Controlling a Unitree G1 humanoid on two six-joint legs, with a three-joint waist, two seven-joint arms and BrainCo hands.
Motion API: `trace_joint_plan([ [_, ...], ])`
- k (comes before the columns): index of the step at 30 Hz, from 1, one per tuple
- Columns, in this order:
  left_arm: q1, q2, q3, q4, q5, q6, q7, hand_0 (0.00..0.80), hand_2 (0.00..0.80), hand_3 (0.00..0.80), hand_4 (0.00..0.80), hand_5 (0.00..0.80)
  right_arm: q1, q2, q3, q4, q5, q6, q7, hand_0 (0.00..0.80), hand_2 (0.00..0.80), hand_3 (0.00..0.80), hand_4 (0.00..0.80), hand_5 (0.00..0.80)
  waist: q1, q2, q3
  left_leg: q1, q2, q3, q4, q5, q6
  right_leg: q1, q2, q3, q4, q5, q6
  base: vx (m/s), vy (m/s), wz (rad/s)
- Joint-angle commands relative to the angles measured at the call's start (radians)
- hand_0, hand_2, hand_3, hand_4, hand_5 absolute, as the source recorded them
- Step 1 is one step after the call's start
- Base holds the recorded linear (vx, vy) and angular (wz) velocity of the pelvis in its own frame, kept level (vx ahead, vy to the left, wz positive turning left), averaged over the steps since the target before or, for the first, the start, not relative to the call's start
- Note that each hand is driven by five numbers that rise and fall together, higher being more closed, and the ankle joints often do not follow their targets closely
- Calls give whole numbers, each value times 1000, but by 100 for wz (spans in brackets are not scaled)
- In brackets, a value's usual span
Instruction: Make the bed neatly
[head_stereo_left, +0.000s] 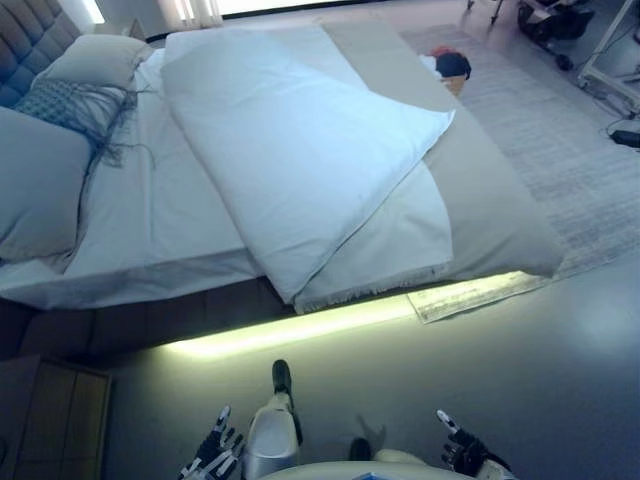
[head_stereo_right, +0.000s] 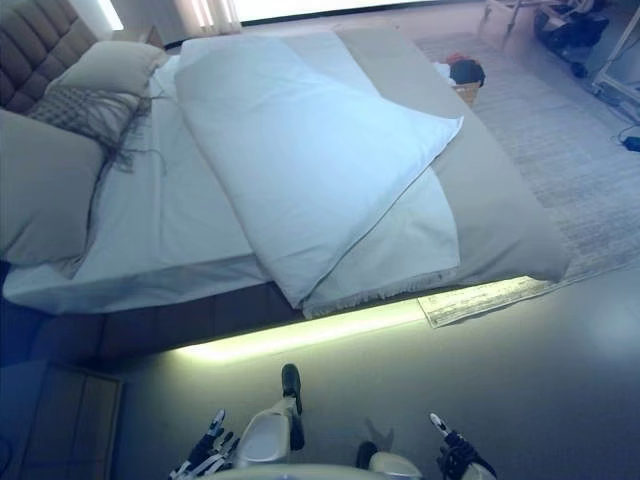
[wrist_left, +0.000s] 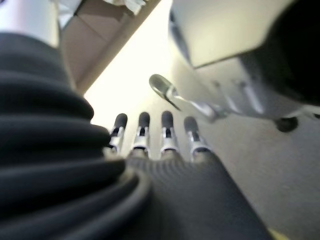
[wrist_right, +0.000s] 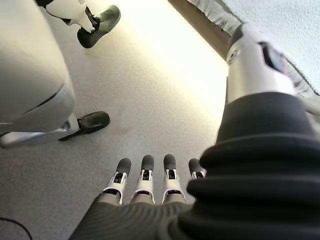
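The bed (head_stereo_left: 130, 330) lies ahead with a white sheet (head_stereo_left: 150, 215) over it. A white duvet (head_stereo_left: 290, 140) lies folded and skewed across the middle, its corner pointing right. A beige bedspread (head_stereo_left: 490, 200) covers the right side and hangs over the foot corner. Pillows (head_stereo_left: 35, 180) and a fringed grey throw (head_stereo_left: 75, 105) lie at the head on the left. My left hand (head_stereo_left: 213, 452) and right hand (head_stereo_left: 462, 450) hang low at the bottom edge, well short of the bed, fingers straight and empty. The left wrist view shows the left hand's fingers (wrist_left: 143, 131) straight; the right wrist view shows the right hand's fingers (wrist_right: 145, 175) straight.
A wooden nightstand (head_stereo_left: 55, 415) stands at the lower left. A light rug (head_stereo_left: 560, 150) lies right of the bed, with a basket of clothes (head_stereo_left: 450, 68) on it. Chair legs and equipment (head_stereo_left: 560, 25) stand at the far right. A lit strip glows under the bed frame (head_stereo_left: 300, 325).
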Motion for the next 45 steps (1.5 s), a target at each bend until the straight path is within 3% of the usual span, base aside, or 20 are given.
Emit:
trace_joint_plan([
  [1, 6, 44, 9, -16, 11, -25, -3, 0, 0, 0, 0, 0, 2, 5, -21, 5, -4, -14, 62, 0, 0, 0, 0, 0, 4, -36, -69, -5, -48, -6, 25, -41, 66, 130, -134, -85, 124, -99, 146, 293, 205, -1],
  [2, 3, 49, 8, -14, 16, -22, -3, 0, 0, 0, 0, 0, 3, 9, -21, 2, 4, -17, 68, 0, 0, 0, 0, 0, 3, -39, -76, 1, -57, -13, 24, -47, 73, 125, -143, -86, 138, -95, 153, 373, 307, -10],
  [4, -17, 68, -7, -16, 33, -10, -2, 0, 0, 0, 0, 0, -7, 26, -13, -39, 48, -15, 68, 0, 0, 0, 0, 0, -13, -42, -100, 29, -94, -46, 14, -67, 108, 54, -176, -76, 262, -18, 186, 293, 298, -12],
  [8, -51, 91, -36, -25, 40, -2, -1, 0, 0, 0, 0, 0, -19, 32, 0, -68, 50, -16, 29, 0, 0, 0, 0, 0, -36, -35, -118, 38, -139, -67, 15, -92, 154, -78, -166, -35, 496, 80, 196, 217, 227, 26],
  [10, -59, 97, -44, -33, 47, -4, 10, 0, 0, 0, 0, 0, -21, 32, 0, -63, 68, -11, 21, 0, 0, 0, 0, 0, -44, -27, -121, 58, -149, -70, 14, -105, 161, -155, -165, -34, 539, 105, 186, 206, 135, 1],
  [14, -76, 102, -46, -36, 49, -11, 11, 0, 0, 0, 0, 0, -14, 20, -22, -44, 99, -17, 16, 0, 0, 0, 0, 0, -70, -1, -106, 111, -139, -59, 5, -107, 138, -268, -164, -84, 382, 71, 156, 154, -6, 10],
  [16, -78, 107, -39, -42, 48, -14, 5, 0, 0, 0, 0, 0, -12, 11, -35, -44, 111, -8, 34, 0, 0, 0, 0, 0, -78, 2, -87, 139, -132, -54, 6, -130, 124, -332, -192, -105, 276, 119, 157, 96, -133, -1],
  [17, -79, 111, -36, -43, 46, -16, 0, 0, 0, 0, 0, 0, -13, 8, -41, -44, 110, 1, 41, 0, 0, 0, 0, 0, -88, -3, -74, 153, -134, -52, 6, -153, 120, -376, -217, -100, 202, 183, 172, 128, -160, -7],
  [20, -81, 116, -38, -45, 63, -9, -2, 0, 0, 0, 0, 0, -17, 8, -58, -47, 106, -1, 30, 0, 0, 0, 0, 0, -116, -11, -59, 189, -134, -65, 14, -213, 122, -448, -240, -55, 88, 259, 197, 191, -168, 9],
  [22, -75, 112, -40, -43, 68, -11, -2, 0, 0, 0, 0, 0, -20, 11, -65, -52, 119, -9, 27, 0, 0, 0, 0, 0, -125, -18, -56, 204, -124, -61, 45, -246, 122, -445, -242, -53, 94, 252, 196, 210, -178, 37],
  [27, -38, 93, -38, -39, 86, 2, 16, 0, 0, 0, 0, 0, -22, 7, -59, -77, 108, -28, 25, 0, 0, 0, 0, 0, -113, -42, -61, 196, -82, -34, 160, -272, 103, -356, -259, -120, 156, 204, 195, 189, -178, 73],
  [32, -17, 84, -51, -21, 126, 16, 6, 0, 0, 0, 0, 0, -90, -24, -63, -111, 184, -82, -10, 0, 0, 0, 0, 0, -81, -35, -64, 211, -66, -67, 116, -241, 87, -311, -245, -160, 140, 175, 191, 140, -97, 12],
  [36, -32, 90, -90, -33, 130, 21, -22, 0, 0, 0, 0, 0, -168, -59, -59, -150, 204, -111, -25, 0, 0, 0, 0, 0, -55, -22, -40, 184, -64, -94, 107, -231, 79, -337, -258, -181, 163, 169, 193, 29, -21, 7],
  [45, -175, 119, -195, -80, 24, 17, -93, 0, 0, 0, 0, 0, -491, -160, 4, -176, 305, -9, -61, 0, 0, 0, 0, 0, -1, 4, 113, 1, -82, -151, 168, -218, 79, -461, -309, -193, 222, 174, 199, -104, 28, 25],
])
